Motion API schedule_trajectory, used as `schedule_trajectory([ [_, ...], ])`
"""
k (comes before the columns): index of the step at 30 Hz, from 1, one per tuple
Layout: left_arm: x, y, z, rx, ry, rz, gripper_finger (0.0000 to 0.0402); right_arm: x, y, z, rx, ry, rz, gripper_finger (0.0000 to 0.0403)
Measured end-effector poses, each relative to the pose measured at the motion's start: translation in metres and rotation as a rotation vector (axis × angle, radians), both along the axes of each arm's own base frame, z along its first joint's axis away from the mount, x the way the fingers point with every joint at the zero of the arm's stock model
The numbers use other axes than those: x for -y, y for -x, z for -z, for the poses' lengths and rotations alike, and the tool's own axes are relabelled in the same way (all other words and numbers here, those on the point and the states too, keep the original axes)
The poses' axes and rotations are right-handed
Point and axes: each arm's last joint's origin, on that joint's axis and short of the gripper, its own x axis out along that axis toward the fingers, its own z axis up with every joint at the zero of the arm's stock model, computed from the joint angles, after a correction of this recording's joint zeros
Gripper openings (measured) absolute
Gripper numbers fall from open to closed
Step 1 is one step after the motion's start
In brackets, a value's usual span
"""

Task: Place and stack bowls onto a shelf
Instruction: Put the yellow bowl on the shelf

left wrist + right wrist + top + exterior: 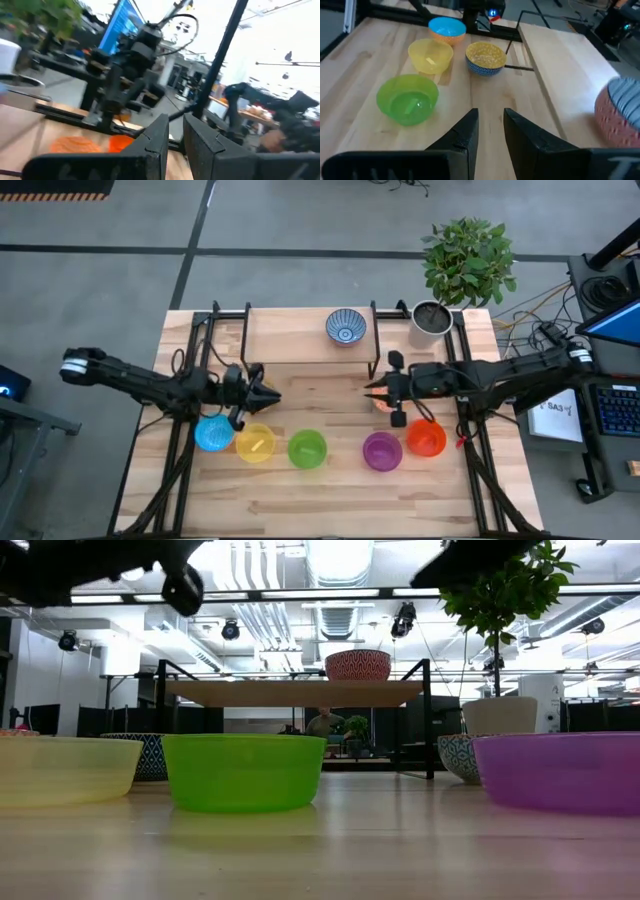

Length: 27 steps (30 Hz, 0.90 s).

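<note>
Barely begun: one patterned bowl (346, 327) on shelf (290, 325).
Light blue (213, 434), yellow (254, 443), green (307, 450), purple (382, 451), orange-red (426, 439) waiting on desk (330, 505); left end effector (272, 393) and right end effector (371, 390) nearly together, empty.

An open lab: exposed ceiling ducts (335, 600), desks, monitor (615, 320), cables.

One blue-and-white bowl (345, 327) sits upright on my shelf (290, 330). On the worktop in front lie the light blue (213, 434), yellow (255, 443), green (307, 450), purple (382, 451) and orange-red (426, 439) bowls in a row, all upright and empty.
</note>
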Motion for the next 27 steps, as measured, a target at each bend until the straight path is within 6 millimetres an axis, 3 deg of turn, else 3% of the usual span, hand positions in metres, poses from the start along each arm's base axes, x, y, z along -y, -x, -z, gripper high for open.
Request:
schedule_trajectory([
  [4,0.011,-0.023,-0.011,-0.187,0.021,0.042,0.004,-0.002,0.01,0.018,0.028,-0.059,-0.034,0.0073],
  [7,0.017,-0.039,-0.014,-0.513,0.014,0.042,0.004,-0.008,0.014,0.03,0.059,-0.088,-0.087,0.007],
  [12,0.023,-0.051,-0.008,-1.122,0.019,-0.115,0.004,-0.015,0.017,0.045,0.073,-0.09,-0.123,0.0068],
  [16,0.026,-0.059,-0.005,-1.433,0.008,-0.216,0.004,-0.015,0.019,0.051,0.06,-0.099,-0.117,0.0068],
  [21,0.03,-0.072,0.004,-1.604,-0.029,-0.239,0.004,-0.015,0.019,0.053,0.061,-0.097,-0.113,0.0068],
  [27,0.043,-0.074,0.011,-1.676,-0.092,-0.047,0.004,-0.015,0.019,0.053,0.058,-0.091,-0.116,0.0068],
])
